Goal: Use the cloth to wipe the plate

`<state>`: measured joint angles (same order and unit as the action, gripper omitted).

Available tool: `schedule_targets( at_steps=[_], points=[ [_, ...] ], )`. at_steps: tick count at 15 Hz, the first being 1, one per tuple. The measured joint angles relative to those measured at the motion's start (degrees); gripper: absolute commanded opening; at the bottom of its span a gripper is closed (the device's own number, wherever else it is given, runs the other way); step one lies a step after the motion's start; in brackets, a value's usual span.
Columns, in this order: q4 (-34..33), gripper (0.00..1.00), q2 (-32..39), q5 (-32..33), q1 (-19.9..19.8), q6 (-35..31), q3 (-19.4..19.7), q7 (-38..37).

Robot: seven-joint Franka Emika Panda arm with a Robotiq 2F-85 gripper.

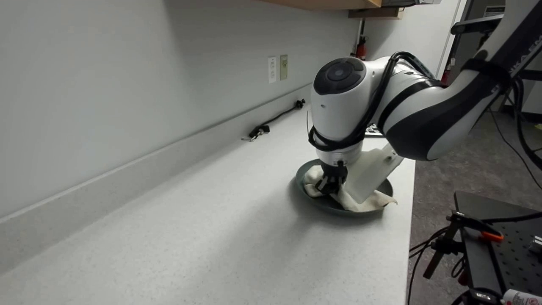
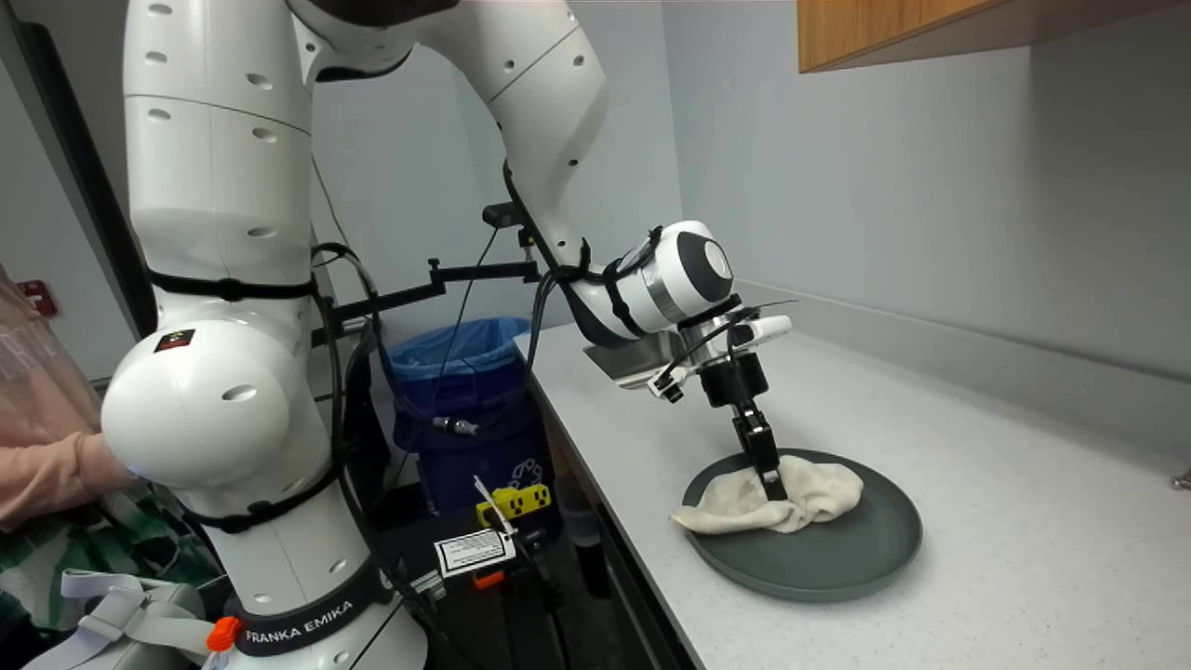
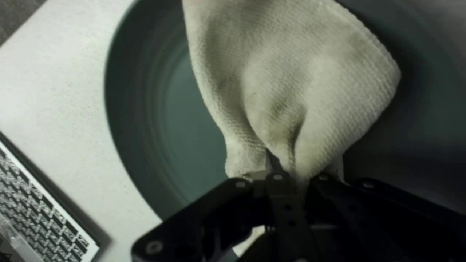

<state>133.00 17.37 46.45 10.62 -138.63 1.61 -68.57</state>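
Partly within the pincer (image 2: pixel 772 485), the cloth (image 2: pixel 826 489) atop the plate (image 2: pixel 842 563)

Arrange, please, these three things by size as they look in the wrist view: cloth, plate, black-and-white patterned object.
Largest: plate, judged by its partly covered outline.
Next: cloth.
Smallest: black-and-white patterned object, ranked only by what shows; the picture edge cuts it off.

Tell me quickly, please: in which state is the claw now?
Claw: closed, holding the cloth bunched on the plate.
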Motion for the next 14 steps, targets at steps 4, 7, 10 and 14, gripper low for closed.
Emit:
schedule_targets(
  at_steps=[4, 7, 10, 14],
  points=[
    [-1.15, 0.03, 0.22, -5.11, -0.02, -7.01, -3.09, 5.95],
    [-1.63, 0.03, 0.28, -11.30, -0.04, -12.58, -4.70, 13.08],
    [-1.78, 0.03, 0.35, -20.31, -0.02, -17.84, -6.69, 22.73],
    [-2.53, 0.03, 0.43, -30.26, 0.45, -19.54, -8.55, 34.12]
  ],
)
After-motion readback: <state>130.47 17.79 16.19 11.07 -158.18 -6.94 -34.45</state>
